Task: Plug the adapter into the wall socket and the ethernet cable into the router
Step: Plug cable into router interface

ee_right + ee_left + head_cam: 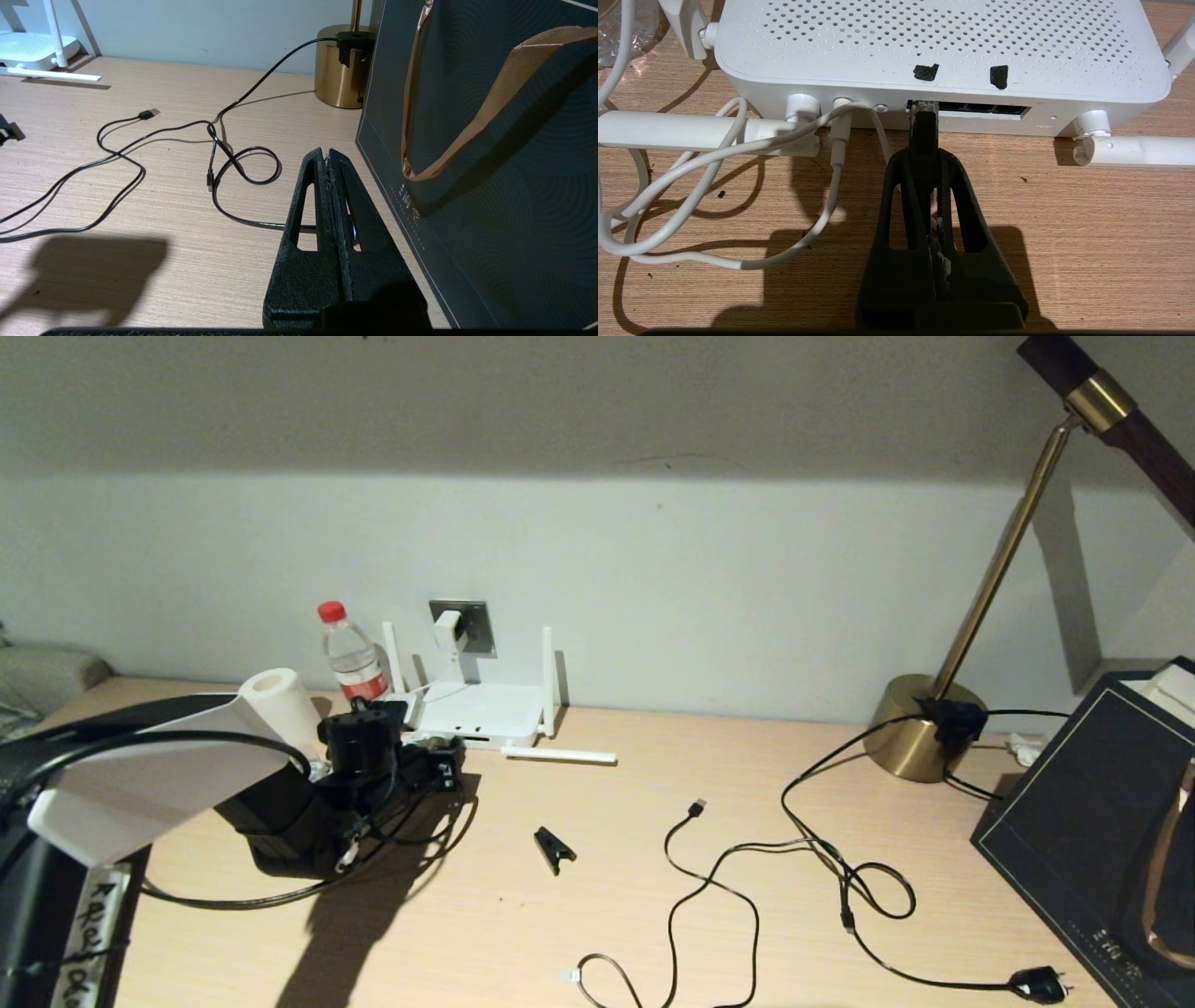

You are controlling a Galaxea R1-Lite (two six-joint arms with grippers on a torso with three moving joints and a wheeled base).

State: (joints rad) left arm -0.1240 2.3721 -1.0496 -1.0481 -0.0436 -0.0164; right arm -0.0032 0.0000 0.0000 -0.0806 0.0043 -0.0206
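The white router [478, 709] lies against the wall with its ports toward me. Above it, the white adapter [448, 630] sits in the dark grey wall socket [476, 625], and its thin white cord [838, 140] runs into the router [943, 42]. My left gripper [924, 156] is shut on the black boot of the ethernet cable [923, 126]. The cable's clear plug tip is at the leftmost port of the router's port row. The rest of the ethernet cable [261, 902] loops on the desk behind the left gripper [439, 770]. My right gripper [328, 154] is shut on nothing, low beside a dark bag.
A water bottle [353, 658] and paper roll [275, 700] stand left of the router. A black clip [554, 847], a thin USB cable [695, 877] and a lamp cord [934, 980] lie mid-desk. The brass lamp base [920, 728] and dark bag [1092, 803] stand at right.
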